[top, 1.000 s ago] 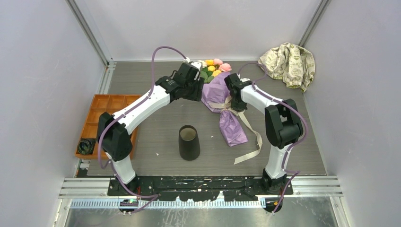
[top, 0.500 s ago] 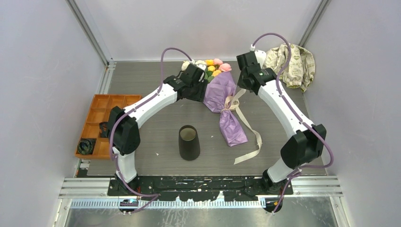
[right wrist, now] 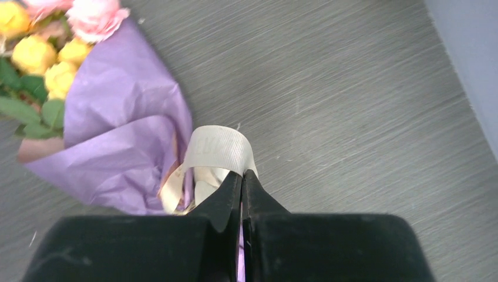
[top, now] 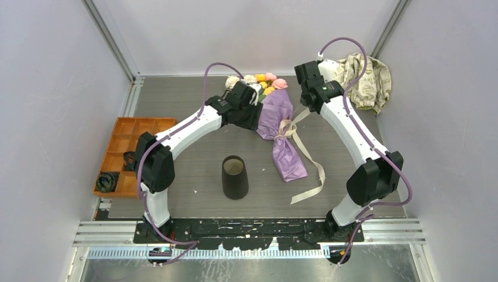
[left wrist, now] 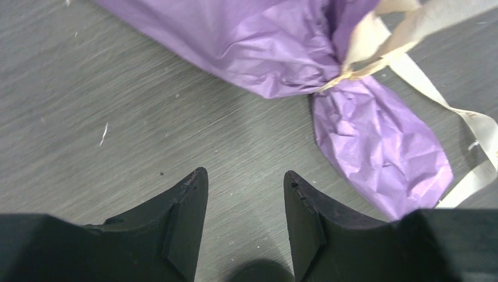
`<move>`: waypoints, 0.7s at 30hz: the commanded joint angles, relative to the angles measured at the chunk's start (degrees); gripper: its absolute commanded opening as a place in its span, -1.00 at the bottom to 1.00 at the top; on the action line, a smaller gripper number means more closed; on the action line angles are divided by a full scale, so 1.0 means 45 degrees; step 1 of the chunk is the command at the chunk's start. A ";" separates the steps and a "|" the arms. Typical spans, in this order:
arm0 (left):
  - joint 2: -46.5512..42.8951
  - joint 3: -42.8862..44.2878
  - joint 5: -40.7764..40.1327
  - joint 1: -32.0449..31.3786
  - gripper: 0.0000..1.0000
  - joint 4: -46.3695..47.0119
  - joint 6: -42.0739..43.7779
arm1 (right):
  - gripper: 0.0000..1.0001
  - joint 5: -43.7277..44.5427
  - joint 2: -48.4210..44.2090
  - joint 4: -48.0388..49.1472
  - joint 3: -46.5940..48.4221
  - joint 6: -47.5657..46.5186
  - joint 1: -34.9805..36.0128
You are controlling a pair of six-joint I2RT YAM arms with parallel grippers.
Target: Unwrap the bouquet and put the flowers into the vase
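The bouquet (top: 276, 120) lies on the table in purple wrapping paper (left wrist: 264, 47), with yellow and pink flowers (top: 263, 82) at its far end. They also show in the right wrist view, flowers (right wrist: 35, 53) above wrapping paper (right wrist: 117, 147). A beige ribbon (top: 293, 126) ties its waist, and its tails trail toward the front. My right gripper (right wrist: 242, 173) is shut on a ribbon (right wrist: 217, 147) loop, lifted right of the knot, right gripper (top: 306, 107). My left gripper (left wrist: 244, 179) stands open and empty over bare table beside the wrapping, left gripper (top: 254, 115). The black vase (top: 235, 176) stands upright in front.
An orange compartment tray (top: 126, 147) sits at the left table edge with a black coiled roll (top: 107, 181) in its near corner. A beige patterned cloth (top: 361, 76) is bunched at the back right corner. Walls close in the table on three sides.
My right arm has swung up and back to the right from the knot, drawing a ribbon loop out with it. My left arm has edged right, closer to the wrapping.
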 commanded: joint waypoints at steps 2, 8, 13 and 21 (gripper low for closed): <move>0.0397 0.1563 0.0758 -0.0681 -0.05 0.0432 0.1784 | -0.78 0.2030 -0.1104 -0.0196 0.0005 0.0994 -0.0795; 0.1838 0.2123 0.1228 -0.0815 -0.47 0.0905 0.3005 | 0.06 0.1056 -0.1455 -0.0088 -0.0704 0.1114 -0.1301; 0.2413 0.1528 0.2472 -0.0811 -0.54 0.1977 0.2998 | 0.06 0.0352 -0.1604 0.0242 -0.1152 0.1210 -0.1303; 0.2971 0.1470 0.3449 -0.0812 -0.36 0.3213 0.2841 | 0.06 -0.0149 -0.1710 0.0482 -0.1655 0.1167 -0.1312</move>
